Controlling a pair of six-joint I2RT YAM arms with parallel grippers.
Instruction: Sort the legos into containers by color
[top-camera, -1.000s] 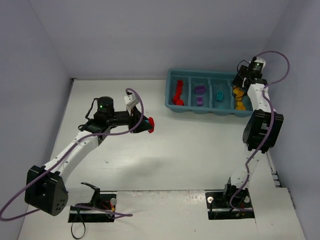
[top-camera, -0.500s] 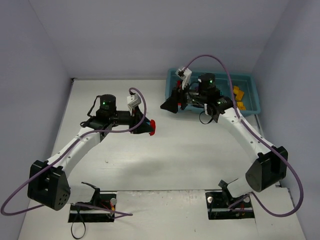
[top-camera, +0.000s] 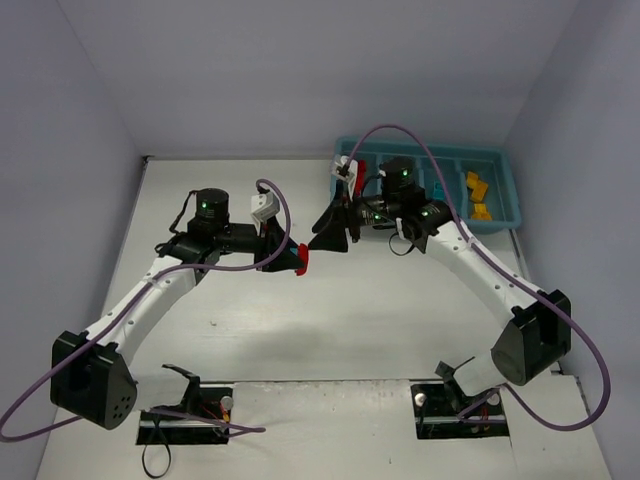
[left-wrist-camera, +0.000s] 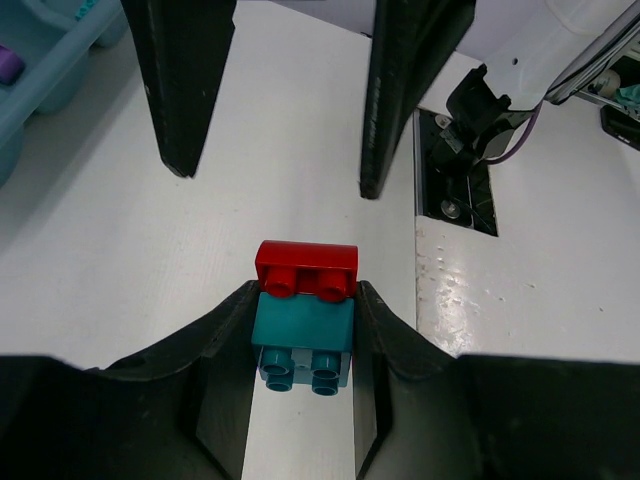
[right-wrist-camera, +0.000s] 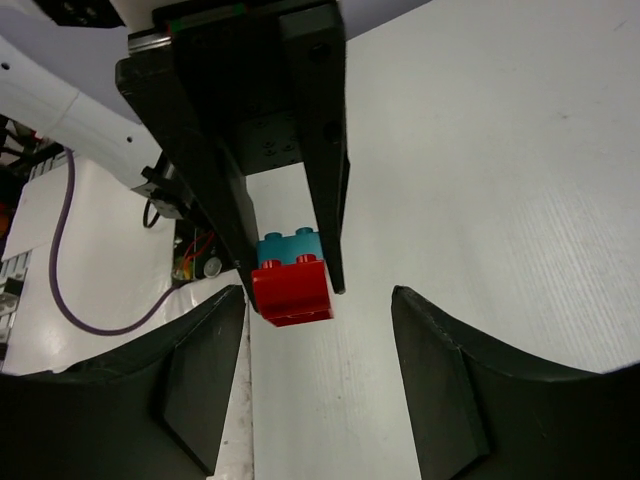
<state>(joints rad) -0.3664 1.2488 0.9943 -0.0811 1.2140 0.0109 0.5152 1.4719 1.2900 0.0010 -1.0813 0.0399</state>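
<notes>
My left gripper (top-camera: 296, 256) is shut on a stacked pair of legos, a cyan brick (left-wrist-camera: 303, 342) with a red brick (left-wrist-camera: 306, 269) on its far end, held above the table. The red brick also shows in the top view (top-camera: 302, 257) and the right wrist view (right-wrist-camera: 292, 289). My right gripper (top-camera: 327, 240) is open and empty, facing the red brick from the right, a short way off; its jaws stand wide apart in the right wrist view (right-wrist-camera: 318, 345). The teal tray (top-camera: 510, 190) sits at the back right, with yellow legos (top-camera: 476, 187) in its right compartment and a red one (top-camera: 360, 172) at its left.
The right arm (top-camera: 470, 250) reaches across the tray and hides its middle compartments. Purple cables loop over both arms. A purple lego (left-wrist-camera: 8, 62) lies in the tray's corner in the left wrist view. Grey walls close in the left, back and right.
My right arm has swung from the tray's right end leftward across the tray and now faces the left gripper. My left gripper has held the stacked bricks nearly still.
</notes>
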